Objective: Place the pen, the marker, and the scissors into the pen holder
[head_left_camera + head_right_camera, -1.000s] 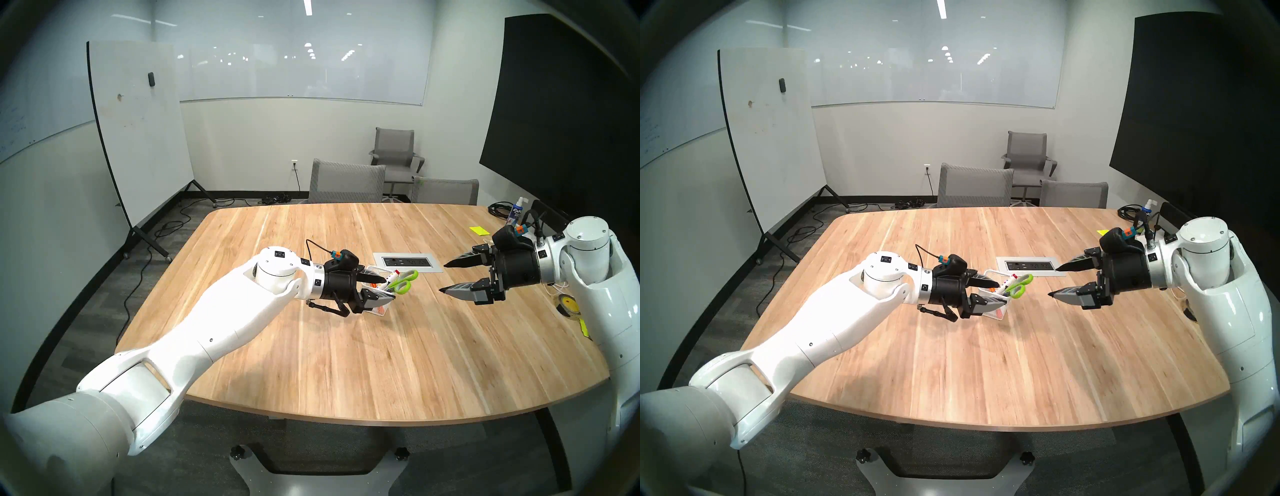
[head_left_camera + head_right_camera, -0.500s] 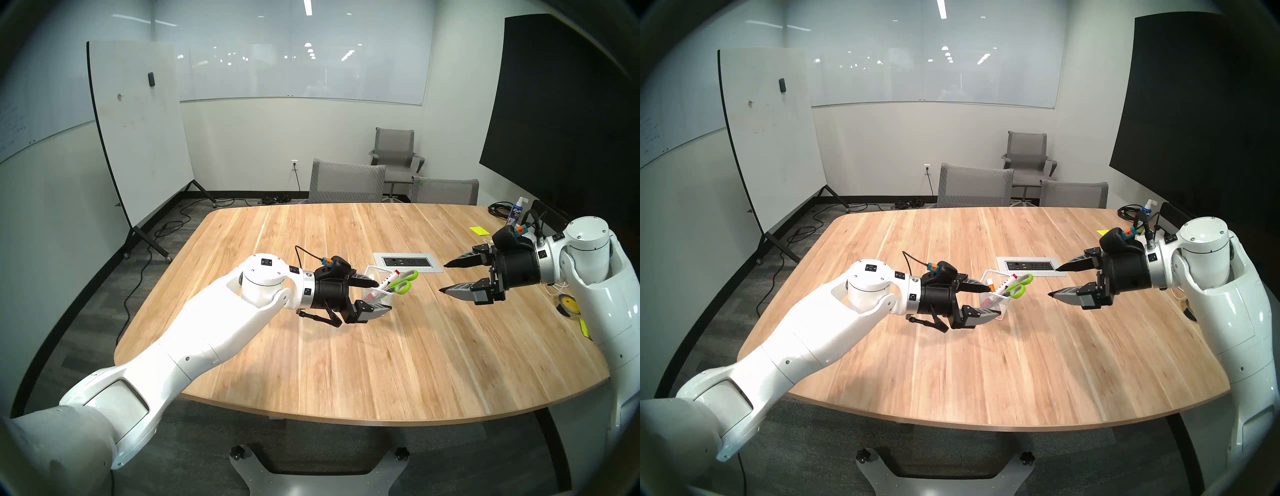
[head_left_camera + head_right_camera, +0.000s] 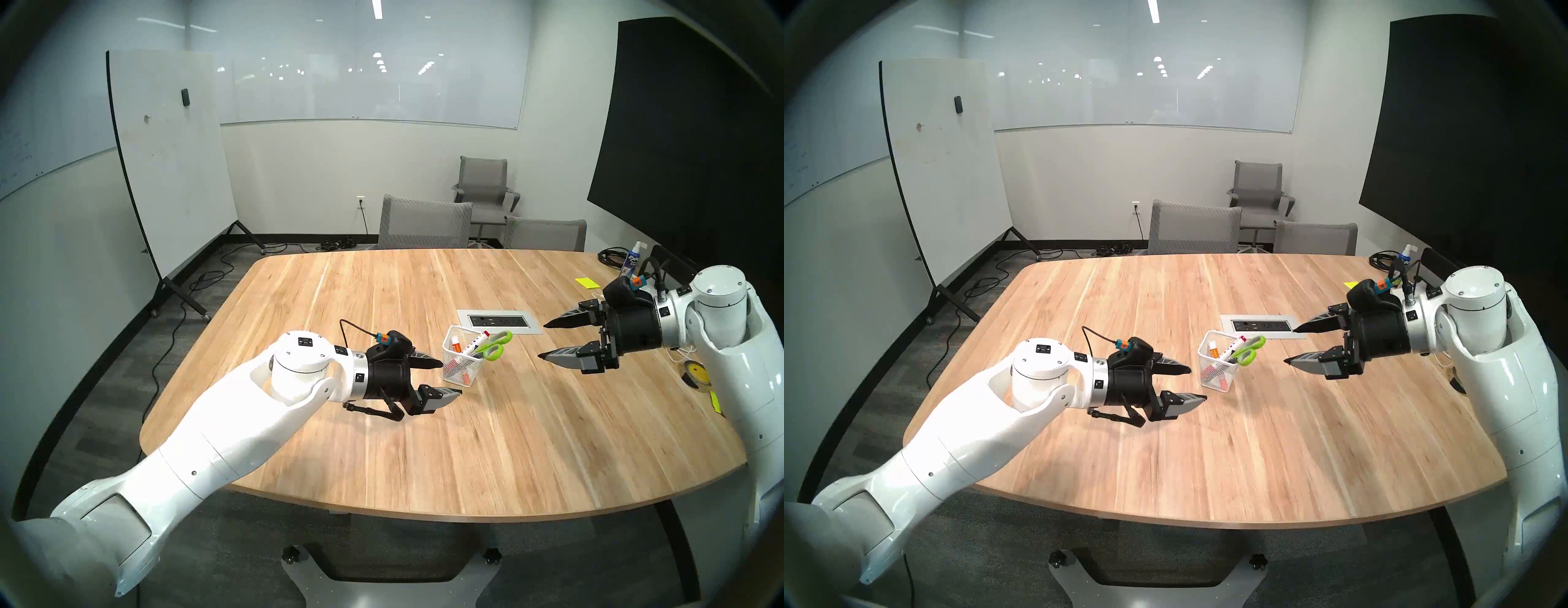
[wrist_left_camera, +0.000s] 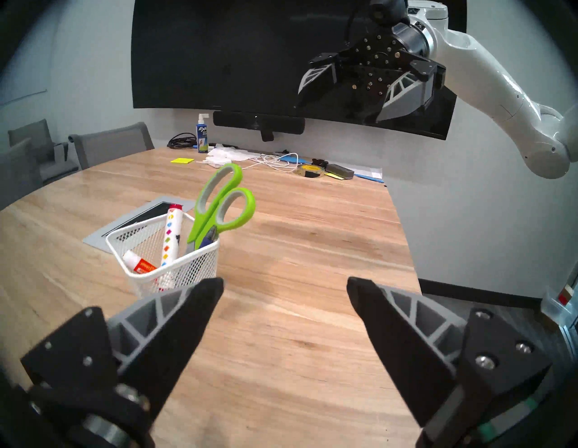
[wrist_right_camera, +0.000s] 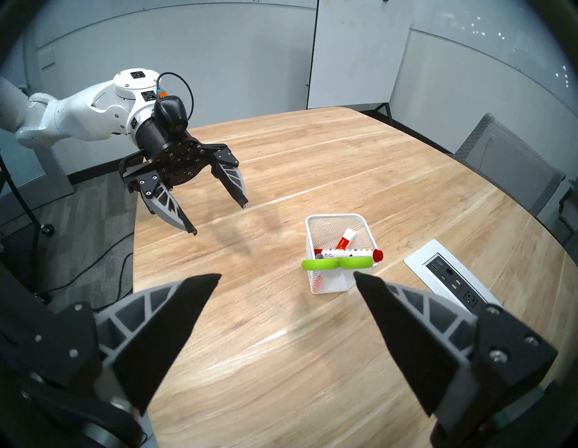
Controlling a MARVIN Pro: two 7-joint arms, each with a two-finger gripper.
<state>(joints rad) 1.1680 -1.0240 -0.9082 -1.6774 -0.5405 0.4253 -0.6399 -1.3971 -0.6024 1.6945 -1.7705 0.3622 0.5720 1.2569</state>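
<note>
Standing upright on the light wooden table point(image 3: 466, 446), just beside the grey power-socket panel point(image 3: 499, 321): the small white wire-mesh pen holder point(image 3: 461, 373). Sticking out of its top, leaning to one side: the scissors with lime-green loop handles point(image 4: 223, 200), blades down inside the cup. Next to them, also inside: the white marker with a red cap and coloured dots point(image 4: 170, 233), and the slim blue pen point(image 4: 208, 239), only its upper end visible at the rim. Lower in the cup, lying slanted: a short white and orange-red tube point(image 4: 139, 266).

Hovering just beside the holder, not touching it: the left gripper point(image 3: 452, 375), jaws spread wide, nothing between them. Hanging above the table on the other side of the holder, well apart from it: the right gripper point(image 3: 543, 339), jaws also wide and empty.

Lying far at the table's edge: a yellow sticky note point(image 3: 586, 282), a spray bottle point(image 3: 633, 263), a roll of tape point(image 4: 309, 170).
</note>
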